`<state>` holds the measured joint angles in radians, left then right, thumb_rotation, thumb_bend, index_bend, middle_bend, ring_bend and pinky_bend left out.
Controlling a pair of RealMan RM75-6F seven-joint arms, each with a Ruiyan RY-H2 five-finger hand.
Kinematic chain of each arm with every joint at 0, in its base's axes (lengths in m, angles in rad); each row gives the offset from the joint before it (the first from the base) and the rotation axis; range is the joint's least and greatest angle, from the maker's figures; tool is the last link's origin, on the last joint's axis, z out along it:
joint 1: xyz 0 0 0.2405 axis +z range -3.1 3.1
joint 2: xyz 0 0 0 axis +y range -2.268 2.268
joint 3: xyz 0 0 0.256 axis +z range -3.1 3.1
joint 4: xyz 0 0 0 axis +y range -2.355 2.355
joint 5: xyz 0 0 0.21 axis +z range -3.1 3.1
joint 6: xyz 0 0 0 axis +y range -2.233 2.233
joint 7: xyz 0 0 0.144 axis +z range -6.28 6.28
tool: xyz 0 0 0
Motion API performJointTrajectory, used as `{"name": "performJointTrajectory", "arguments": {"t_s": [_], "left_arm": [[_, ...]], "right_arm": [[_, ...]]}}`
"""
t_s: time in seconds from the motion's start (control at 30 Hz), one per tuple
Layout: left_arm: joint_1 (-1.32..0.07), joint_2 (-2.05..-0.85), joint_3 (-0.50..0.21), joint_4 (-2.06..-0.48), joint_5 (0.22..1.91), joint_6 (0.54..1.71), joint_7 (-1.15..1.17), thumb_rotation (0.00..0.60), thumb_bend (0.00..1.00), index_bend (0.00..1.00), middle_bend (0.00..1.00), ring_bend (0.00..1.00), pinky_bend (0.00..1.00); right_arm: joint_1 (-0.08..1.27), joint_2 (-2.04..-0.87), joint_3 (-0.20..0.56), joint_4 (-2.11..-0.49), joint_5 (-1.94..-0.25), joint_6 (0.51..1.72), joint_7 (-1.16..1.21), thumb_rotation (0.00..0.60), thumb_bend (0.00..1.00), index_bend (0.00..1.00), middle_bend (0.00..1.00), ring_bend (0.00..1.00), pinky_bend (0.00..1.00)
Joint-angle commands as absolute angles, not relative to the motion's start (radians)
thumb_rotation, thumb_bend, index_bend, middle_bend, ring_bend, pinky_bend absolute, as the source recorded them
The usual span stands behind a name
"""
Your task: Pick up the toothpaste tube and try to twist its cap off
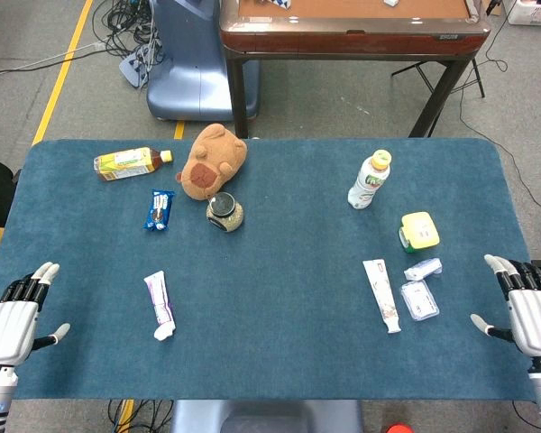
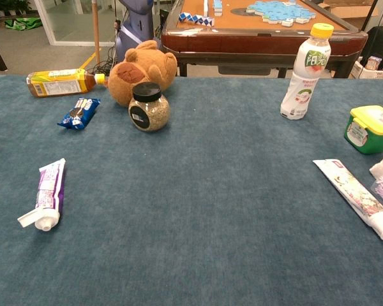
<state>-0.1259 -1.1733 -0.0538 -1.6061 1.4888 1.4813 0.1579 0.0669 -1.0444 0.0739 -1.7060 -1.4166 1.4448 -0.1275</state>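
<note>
Two toothpaste tubes lie flat on the blue table. A purple-and-white tube [image 1: 160, 305] [image 2: 46, 194] rests at the front left, its white cap toward the front edge. A longer white tube [image 1: 381, 294] [image 2: 355, 196] lies at the front right, cap also toward the front. My left hand [image 1: 18, 311] hovers at the table's left front corner, fingers spread, holding nothing. My right hand [image 1: 526, 305] is at the right front corner, fingers apart and empty. Neither hand shows in the chest view.
A lying tea bottle [image 1: 131, 162], blue snack packet [image 1: 160, 209], plush toy [image 1: 212, 161] and dark-lidded jar [image 1: 224, 212] sit at the back left. An upright drink bottle [image 1: 370, 179], yellow-lidded green box [image 1: 419, 232] and small clear packets [image 1: 420, 299] are at the right.
</note>
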Motion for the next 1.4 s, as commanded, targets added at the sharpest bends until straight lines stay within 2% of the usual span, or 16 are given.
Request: {"name": "performJointTrajectory", "arguments": {"t_s": [0.03,0.13,0.2,0.27,0.33,0.4,0.47,0.53,0.77,0.93,1.07,1.13,1.4], "left_arm": [[-0.128,-1.171,-0.052,-1.603,1.489,1.476,0.158,0.600,0.14,0.09,0.10,0.14,0.16],[-0.134,-1.165,-0.051,-1.600,1.491,1.465,0.153,0.600,0.14,0.12,0.12,0.16,0.17],[-0.145,-1.151,-0.049,-1.599,1.496,1.441,0.124,0.600,0.14,0.19,0.21,0.22,0.18],[-0.162,-1.129,-0.044,-1.606,1.496,1.401,0.089,0.600,0.14,0.32,0.34,0.32,0.21],[-0.186,-1.107,-0.039,-1.606,1.503,1.356,0.054,0.578,0.14,0.37,0.38,0.35,0.22],[-0.210,-1.095,-0.034,-1.596,1.516,1.318,0.033,0.502,0.14,0.38,0.38,0.35,0.22],[-0.231,-1.088,-0.030,-1.589,1.526,1.285,0.016,0.378,0.14,0.38,0.39,0.35,0.22],[-0.256,-1.082,-0.023,-1.580,1.542,1.247,-0.001,0.337,0.14,0.38,0.40,0.35,0.22],[-0.328,-1.090,0.007,-1.566,1.584,1.135,0.002,0.297,0.14,0.38,0.40,0.34,0.22],[-0.362,-1.106,0.023,-1.573,1.580,1.068,0.045,0.232,0.14,0.37,0.39,0.32,0.22],[-0.375,-1.127,0.028,-1.598,1.541,1.026,0.099,0.116,0.14,0.36,0.39,0.32,0.22],[-0.385,-1.131,0.033,-1.612,1.526,1.000,0.125,0.085,0.14,0.36,0.39,0.32,0.22],[-0.434,-1.163,0.046,-1.669,1.503,0.917,0.176,0.046,0.14,0.36,0.39,0.32,0.22]], "right_arm": [[0.067,-1.049,0.079,-1.700,-1.425,1.457,-0.121,0.600,0.00,0.10,0.17,0.12,0.11],[0.069,-1.044,0.091,-1.702,-1.434,1.475,-0.111,0.600,0.00,0.10,0.17,0.12,0.11],[0.075,-1.033,0.101,-1.707,-1.444,1.482,-0.107,0.600,0.00,0.10,0.17,0.12,0.11],[0.082,-1.019,0.112,-1.716,-1.451,1.488,-0.110,0.600,0.00,0.10,0.17,0.12,0.11],[0.092,-1.003,0.124,-1.729,-1.456,1.490,-0.118,0.600,0.00,0.10,0.17,0.12,0.11],[0.103,-0.988,0.135,-1.743,-1.463,1.490,-0.122,0.600,0.00,0.10,0.17,0.12,0.11],[0.113,-0.975,0.144,-1.753,-1.473,1.490,-0.122,0.600,0.00,0.10,0.17,0.12,0.11],[0.123,-0.960,0.152,-1.763,-1.480,1.488,-0.124,0.600,0.00,0.10,0.17,0.12,0.11],[0.137,-0.931,0.163,-1.792,-1.500,1.495,-0.136,0.600,0.00,0.10,0.17,0.12,0.11],[0.128,-0.921,0.160,-1.806,-1.501,1.510,-0.137,0.600,0.00,0.10,0.17,0.12,0.11],[0.116,-0.920,0.155,-1.806,-1.499,1.528,-0.134,0.600,0.00,0.10,0.17,0.12,0.11],[0.111,-0.919,0.153,-1.805,-1.497,1.532,-0.129,0.600,0.00,0.10,0.17,0.12,0.11],[0.091,-0.915,0.141,-1.804,-1.503,1.556,-0.113,0.600,0.00,0.10,0.17,0.12,0.11]]}}
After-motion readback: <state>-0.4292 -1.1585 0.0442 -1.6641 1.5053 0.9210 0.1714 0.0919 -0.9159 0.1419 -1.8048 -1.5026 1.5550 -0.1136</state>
